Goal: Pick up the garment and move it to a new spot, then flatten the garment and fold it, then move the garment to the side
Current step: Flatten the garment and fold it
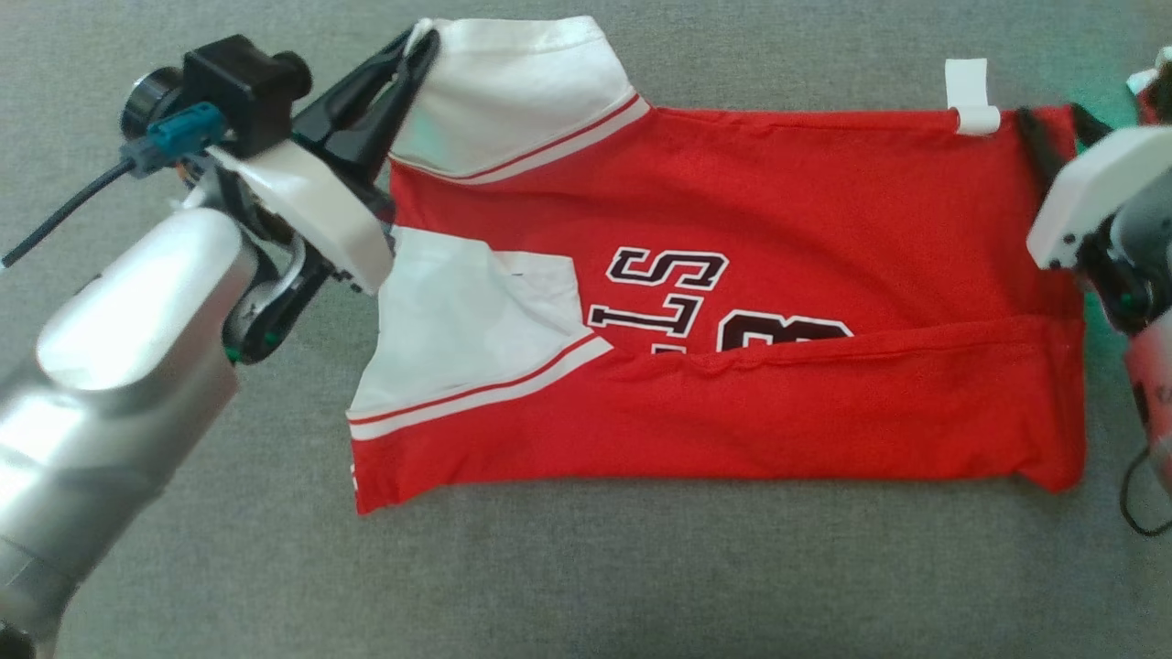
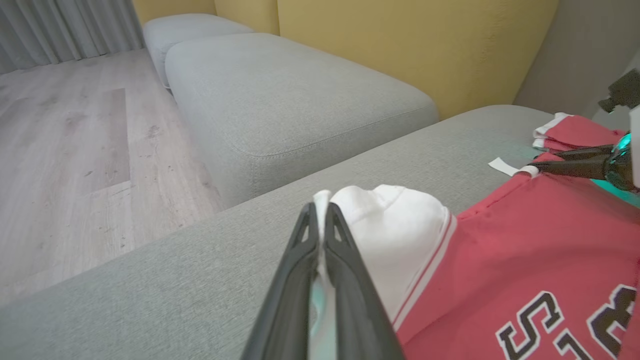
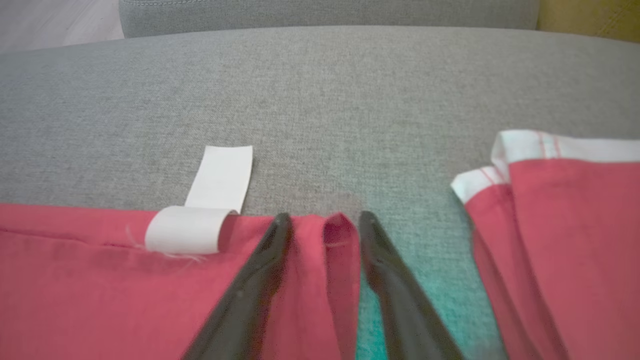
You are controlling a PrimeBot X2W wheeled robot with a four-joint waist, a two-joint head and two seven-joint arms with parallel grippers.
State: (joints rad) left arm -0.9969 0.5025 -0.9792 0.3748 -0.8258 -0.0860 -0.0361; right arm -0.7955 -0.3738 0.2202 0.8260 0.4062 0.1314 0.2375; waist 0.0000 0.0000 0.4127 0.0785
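1. Two pincers work at opposite ends of one red and white garment (image 1: 778,183), which lies spread across a grey sofa cushion (image 1: 641,577), its length running from the robot's left to its right.
2. The left pincer (image 1: 419,44) is closed tight on the edge of the upper white sleeve (image 1: 513,91) at the garment's far left corner. In the left wrist view, white cloth is squeezed between the two dark fingers.
3. The right pincer (image 3: 322,220) stands open at the garment's far right corner. A small upright fold of red cloth sits between its fingers, with a gap on one side, so it has no grip on it.
4. A white label (image 1: 971,96) sticks out from the far edge of the garment, just beside the right pincer, partly curled over the hem.
5. The near long edge is folded up over the body as a red flap (image 1: 824,412), which covers the lower part of the dark lettering (image 1: 668,293).
6. A second white sleeve (image 1: 458,320) lies flat at the left end, nearer the robot.
7. Another red and white cloth (image 3: 565,225) lies on the cushion to the right, apart from the garment.
8. In the left wrist view, a second grey cushion (image 2: 280,95), a wooden floor (image 2: 65,150) and a yellow wall (image 2: 400,45) lie beyond.
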